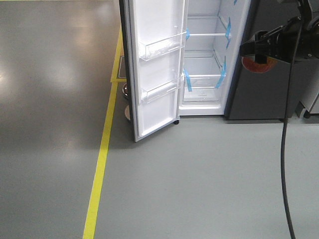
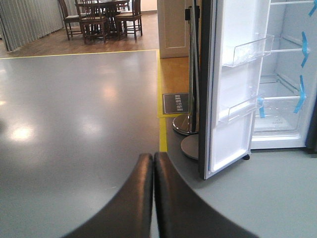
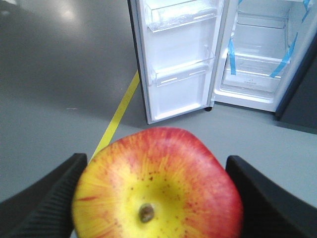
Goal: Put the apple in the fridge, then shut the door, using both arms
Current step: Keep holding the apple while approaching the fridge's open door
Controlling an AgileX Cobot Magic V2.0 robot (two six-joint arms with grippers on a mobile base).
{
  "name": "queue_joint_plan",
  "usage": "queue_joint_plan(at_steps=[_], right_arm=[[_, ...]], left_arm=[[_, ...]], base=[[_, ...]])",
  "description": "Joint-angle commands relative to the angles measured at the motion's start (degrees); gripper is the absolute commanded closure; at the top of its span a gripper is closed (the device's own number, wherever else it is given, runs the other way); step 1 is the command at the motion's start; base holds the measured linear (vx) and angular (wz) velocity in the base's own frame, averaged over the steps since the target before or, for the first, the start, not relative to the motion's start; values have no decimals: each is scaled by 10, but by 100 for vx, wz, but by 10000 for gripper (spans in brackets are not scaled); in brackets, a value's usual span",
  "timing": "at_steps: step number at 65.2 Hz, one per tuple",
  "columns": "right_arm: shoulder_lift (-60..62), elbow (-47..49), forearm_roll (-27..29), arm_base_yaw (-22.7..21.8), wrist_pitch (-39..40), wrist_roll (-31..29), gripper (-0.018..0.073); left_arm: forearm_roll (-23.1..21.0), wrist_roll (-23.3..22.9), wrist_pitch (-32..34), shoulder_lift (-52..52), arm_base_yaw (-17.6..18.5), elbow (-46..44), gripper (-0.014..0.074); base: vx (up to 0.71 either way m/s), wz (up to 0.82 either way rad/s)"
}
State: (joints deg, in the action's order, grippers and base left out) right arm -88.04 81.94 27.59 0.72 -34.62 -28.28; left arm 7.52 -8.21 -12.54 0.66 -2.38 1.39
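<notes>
The right end effector point(image 3: 155, 163) grasps the apple point(image 3: 158, 188) between its fingers, in the air before the fridge point(image 1: 202, 64). The left end effector point(image 2: 153, 193) is clenched, holding nothing. The door point(image 1: 157, 74) stands wide open.

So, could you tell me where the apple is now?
The apple sits clamped in the right gripper, in the air right of the open fridge, not yet inside.

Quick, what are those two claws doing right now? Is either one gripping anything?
Left gripper: closed, fingers pressed together, holding nothing.
Right gripper: closed on the apple.
</notes>
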Motion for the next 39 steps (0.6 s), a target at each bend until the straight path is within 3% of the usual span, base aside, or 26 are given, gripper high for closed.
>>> queue_joint_plan(at_steps=[1, 39], right_arm=[[25, 19, 13, -1, 35, -4, 391], [25, 19, 13, -1, 35, -4, 391]], left_arm=[[-4, 0, 39, 9, 3, 16, 602], [-4, 0, 39, 9, 3, 16, 602]], base=[[12, 3], [11, 2]])
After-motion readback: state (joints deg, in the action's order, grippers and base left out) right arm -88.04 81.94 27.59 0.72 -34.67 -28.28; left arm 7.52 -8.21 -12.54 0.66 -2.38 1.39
